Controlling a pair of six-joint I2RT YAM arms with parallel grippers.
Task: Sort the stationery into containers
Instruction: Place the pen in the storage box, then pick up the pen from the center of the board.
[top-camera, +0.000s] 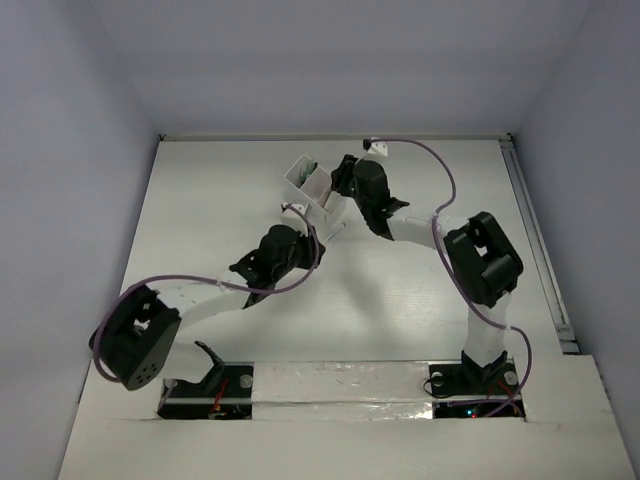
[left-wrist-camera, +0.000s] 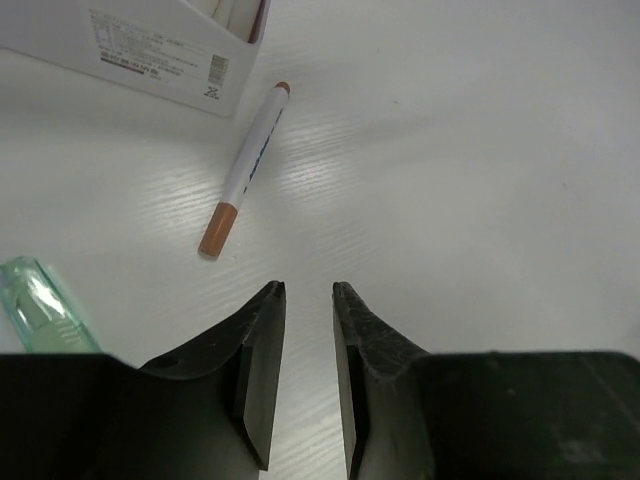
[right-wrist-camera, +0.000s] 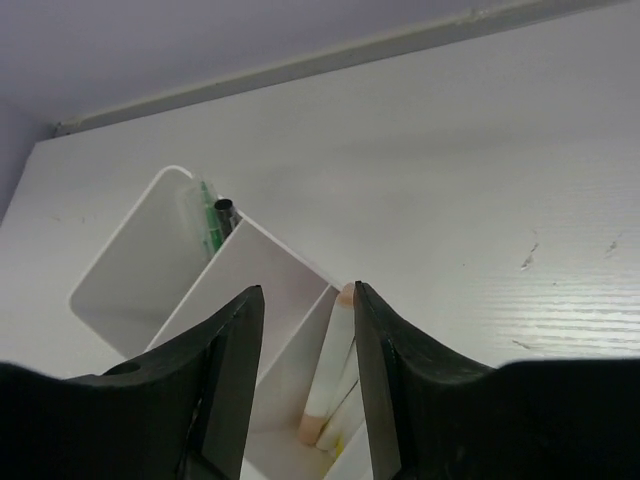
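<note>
The white three-compartment box (top-camera: 303, 181) stands at the back middle of the table. In the right wrist view its left compartment (right-wrist-camera: 150, 260) holds a green pen (right-wrist-camera: 208, 222) and a dark pen (right-wrist-camera: 226, 212). Its right compartment holds white pens (right-wrist-camera: 335, 370), one with an orange cap. My right gripper (right-wrist-camera: 305, 290) is open and empty just above the box (top-camera: 342, 182). My left gripper (left-wrist-camera: 308, 290) (top-camera: 305, 232) is open and empty, low over bare table near the box. A white pen with orange-brown ends (left-wrist-camera: 248, 165) lies ahead of it, beside the box corner (left-wrist-camera: 150, 55).
A translucent teal piece (left-wrist-camera: 40, 315) lies on the table left of my left fingers. A small white camera mount at the purple cable's end sits on my right arm. A raised rail (top-camera: 535, 240) runs along the table's right edge.
</note>
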